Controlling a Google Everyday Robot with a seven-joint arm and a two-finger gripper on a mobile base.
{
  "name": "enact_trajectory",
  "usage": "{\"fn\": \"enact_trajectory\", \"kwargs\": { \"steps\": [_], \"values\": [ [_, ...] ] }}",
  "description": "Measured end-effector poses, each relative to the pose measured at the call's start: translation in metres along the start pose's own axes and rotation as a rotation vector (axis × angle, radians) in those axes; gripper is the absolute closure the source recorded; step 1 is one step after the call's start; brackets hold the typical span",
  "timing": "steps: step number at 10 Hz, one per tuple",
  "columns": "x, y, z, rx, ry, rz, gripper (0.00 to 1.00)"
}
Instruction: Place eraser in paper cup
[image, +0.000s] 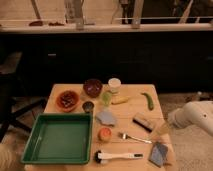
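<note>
The one camera looks down from above the near side of the bench (134, 107), facing the dark wall beyond it, far enough back to take in nearly the whole top, with the gripper (163, 129) at the bench's right edge, right of frame.
</note>
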Motion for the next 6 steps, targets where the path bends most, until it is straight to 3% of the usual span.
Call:
{"fn": "enact_trajectory", "kwargs": {
  "steps": [3, 6],
  "values": [
    [-0.013, 0.003, 0.023, -0.035, 0.006, -0.024, 0.2],
    [-0.01, 0.002, 0.022, -0.033, 0.008, -0.02, 0.2]
  ]
}}
